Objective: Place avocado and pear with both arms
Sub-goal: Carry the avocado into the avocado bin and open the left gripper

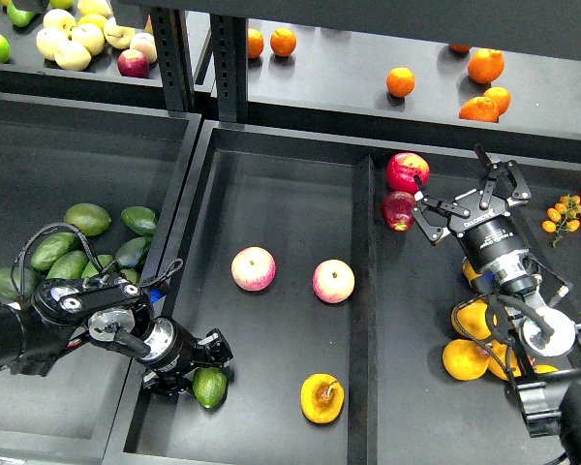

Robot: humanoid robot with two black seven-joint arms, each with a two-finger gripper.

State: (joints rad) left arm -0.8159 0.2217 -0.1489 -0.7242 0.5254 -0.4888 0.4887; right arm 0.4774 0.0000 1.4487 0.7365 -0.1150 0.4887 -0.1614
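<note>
The avocado (211, 387), bright green, is at the front left corner of the middle tray (281, 184), low at its floor. My left gripper (201, 378) comes in from the left and is shut on the avocado, fingers on either side of it. The pear (321, 397), yellow-orange with a dark brown blotch, lies free on the tray floor to the right of the avocado. My right gripper (457, 184) is open and empty over the right compartment, near two red apples (405, 174).
Two pink apples (254, 268) (333, 281) lie mid-tray. Darker avocados (87, 219) lie in the left bin. Yellow-orange fruits (468, 356) lie under my right arm. A divider (364, 291) separates tray and right compartment. Cherry tomatoes (566, 211) sit far right; the shelf behind holds oranges (400, 81).
</note>
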